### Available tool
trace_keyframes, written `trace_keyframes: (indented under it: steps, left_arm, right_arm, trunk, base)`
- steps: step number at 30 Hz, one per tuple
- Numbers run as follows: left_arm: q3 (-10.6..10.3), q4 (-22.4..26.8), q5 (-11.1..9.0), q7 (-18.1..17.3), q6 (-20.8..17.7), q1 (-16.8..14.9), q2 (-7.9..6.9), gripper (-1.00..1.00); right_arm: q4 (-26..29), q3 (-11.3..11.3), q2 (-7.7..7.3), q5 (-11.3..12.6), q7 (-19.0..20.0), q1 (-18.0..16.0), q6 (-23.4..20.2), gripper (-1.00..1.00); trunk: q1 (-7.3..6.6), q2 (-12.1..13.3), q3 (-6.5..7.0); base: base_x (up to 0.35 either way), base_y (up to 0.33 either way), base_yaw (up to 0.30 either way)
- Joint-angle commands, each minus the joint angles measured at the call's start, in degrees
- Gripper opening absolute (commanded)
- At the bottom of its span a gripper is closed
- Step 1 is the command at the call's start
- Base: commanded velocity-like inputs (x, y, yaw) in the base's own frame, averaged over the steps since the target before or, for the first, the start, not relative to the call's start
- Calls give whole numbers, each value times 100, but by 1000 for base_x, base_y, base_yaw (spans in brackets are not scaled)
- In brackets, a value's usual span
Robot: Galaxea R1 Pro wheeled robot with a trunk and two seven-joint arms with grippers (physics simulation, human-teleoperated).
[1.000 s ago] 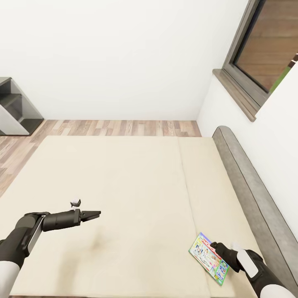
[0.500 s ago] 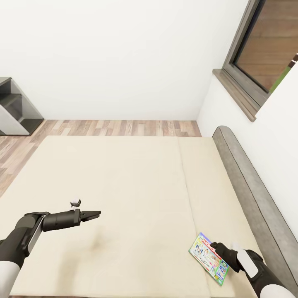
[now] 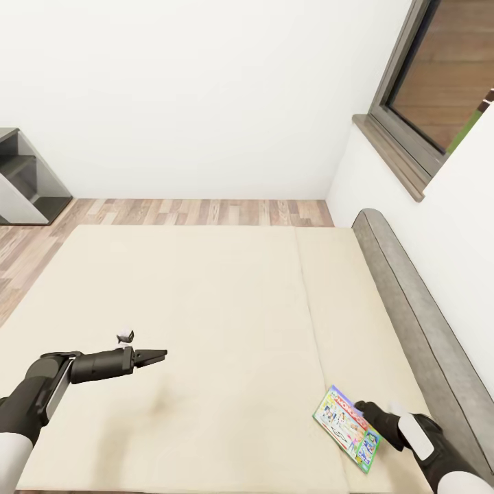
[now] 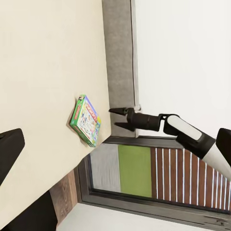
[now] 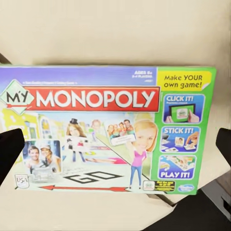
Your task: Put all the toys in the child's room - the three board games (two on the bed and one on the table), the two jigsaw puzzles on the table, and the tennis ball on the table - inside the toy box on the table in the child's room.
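Note:
One board game (image 3: 343, 427), a flat green, white and blue box lettered My Monopoly, lies on the beige mattress of the bed (image 3: 206, 295) near the grey headboard (image 3: 412, 309). My right gripper (image 3: 367, 410) hovers just beside the box on the headboard side, open, holding nothing. In the right wrist view the box (image 5: 110, 130) lies face up between the spread fingers (image 5: 9, 149). My left gripper (image 3: 161, 357) hangs open over the mattress far to the left. The left wrist view shows the box (image 4: 85, 120) and the open right gripper (image 4: 116, 119).
A grey-framed window (image 3: 439, 75) sits in the wall above the headboard. A grey shelf unit (image 3: 20, 182) stands at the far left on the wood-plank floor (image 3: 192, 211). A white wall rises beyond the bed.
My right gripper has drawn back slightly from the board game, toward the headboard side. The box and the left arm have stayed where they were.

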State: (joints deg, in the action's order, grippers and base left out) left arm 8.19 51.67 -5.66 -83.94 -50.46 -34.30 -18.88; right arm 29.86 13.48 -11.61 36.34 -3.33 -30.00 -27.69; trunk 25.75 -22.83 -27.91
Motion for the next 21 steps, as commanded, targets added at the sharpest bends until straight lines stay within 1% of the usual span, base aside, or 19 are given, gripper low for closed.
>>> trace_keyframes:
  steps: [1,7,21]
  left_arm:
    - [-1,1,-6,-15,-60,-3,-1,100]
    - [-1,1,-6,-9,-60,-1,15,100]
    - [-1,1,-6,-8,-60,-4,49,100]
  right_arm:
    - [11,10,-11,59,-34,-4,-26,100]
    - [11,10,-54,58,-30,-13,-6,100]
    - [11,12,-53,57,-28,-15,-20,100]
  trunk:
    - [3,-9,-8]
    - [3,-9,-8]
    - [3,-9,-32]
  base:
    - [0,0,0]
    - [0,0,0]
    - [0,0,0]
